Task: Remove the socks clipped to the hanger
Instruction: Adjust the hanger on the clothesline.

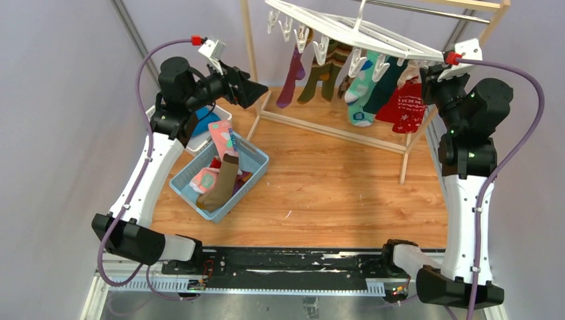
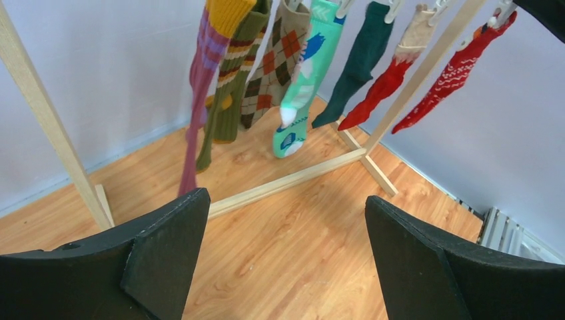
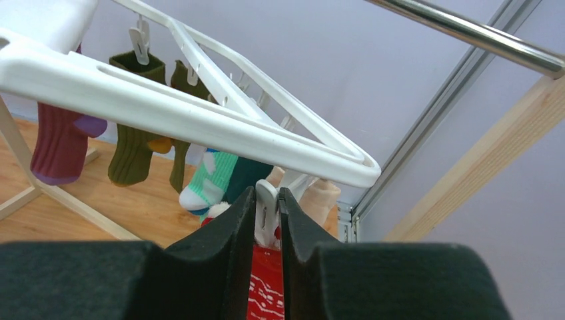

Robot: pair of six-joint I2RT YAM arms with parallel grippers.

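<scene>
The white hanger (image 1: 360, 32) hangs from the rack rod at the back, and its frame fills the top of the right wrist view (image 3: 166, 107). Several socks dangle from its clips: purple (image 1: 291, 79), olive (image 1: 320, 70), teal (image 1: 362, 93), red patterned (image 1: 405, 105). My right gripper (image 3: 266, 212) is shut on a white clip (image 3: 266, 210) that holds the red patterned sock (image 3: 265, 283). My left gripper (image 2: 283, 230) is open and empty, held above the floor and facing the hanging socks (image 2: 300, 73).
A blue basket (image 1: 253, 172) at the left holds several loose socks, one brown (image 1: 221, 183) and one pink (image 1: 223, 137). A white tray (image 1: 200, 140) with a blue cloth lies behind it. The wooden rack's base bar (image 1: 333, 130) crosses the table.
</scene>
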